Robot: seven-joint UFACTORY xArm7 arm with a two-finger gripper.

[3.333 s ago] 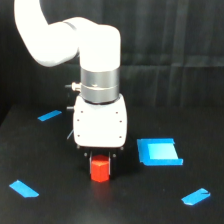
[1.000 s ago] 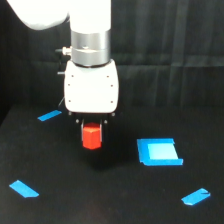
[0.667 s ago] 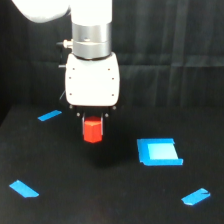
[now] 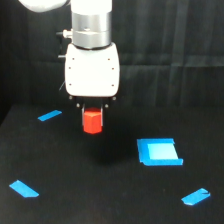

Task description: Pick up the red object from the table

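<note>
**Mara:** Gripper (image 4: 92, 111) first: it is clenched on the red object (image 4: 92, 121), with the top of the block tucked up between the short dark fingers under the white housing. The block hangs clear of the table (image 4: 75, 200), roughly upright.

**Jon:** So the pick looks done. What worries you?

**Mara:** The hold itself. Only the upper part of the block sits inside the jaws; most of it sticks out below. I judge that a shallow grip like that could let it slide down and drop if the arm jerks or the squeeze eases.

**Jon:** It is a hexagonal piece, isn't it? Flats or corners?

**Mara:** I cannot tell from the exterior view which faces the fingers press on. If they bear on edges rather than flats, the block could twist in the grasp.

**Jon:** And if it does fall?

**Mara:** It would land on bare black surface below, between the blue tape strip (image 4: 49, 115) toward the exterior view's left and the blue square (image 4: 158, 151) toward its right. It might roll or tip onto a side, making a second grasp harder.
</note>
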